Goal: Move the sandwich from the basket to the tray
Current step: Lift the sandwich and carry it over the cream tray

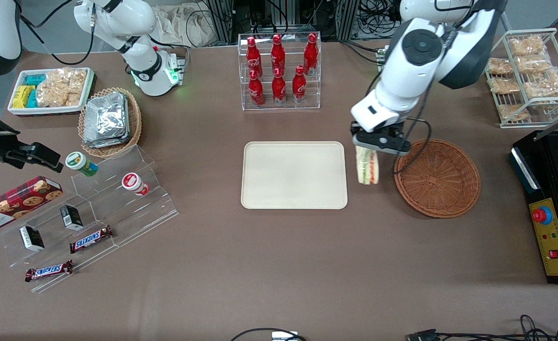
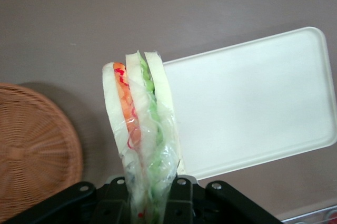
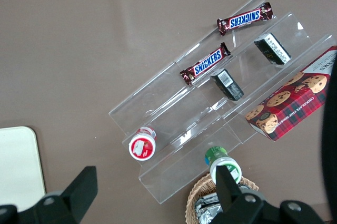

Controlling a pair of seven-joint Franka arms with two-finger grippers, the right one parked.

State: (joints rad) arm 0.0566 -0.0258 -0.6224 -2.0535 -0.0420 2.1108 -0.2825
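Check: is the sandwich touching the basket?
Apart. The front view shows the sandwich hanging from the gripper, bare table showing between it and the basket.

Glossy clear film wraps the sandwich [image 2: 141, 129], beside the rough woven wicker basket [image 1: 437, 178], smooth matt tray [image 1: 294, 175] and matt desk [image 1: 279, 255].

tool [image 1: 372, 148] clamps sandwich [image 1: 367, 165], seemingly airborne | between tray [image 1: 294, 175], basket [image 1: 437, 178]

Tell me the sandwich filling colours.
Orange, red and green; the sandwich in the gripper shows best in the wrist view.
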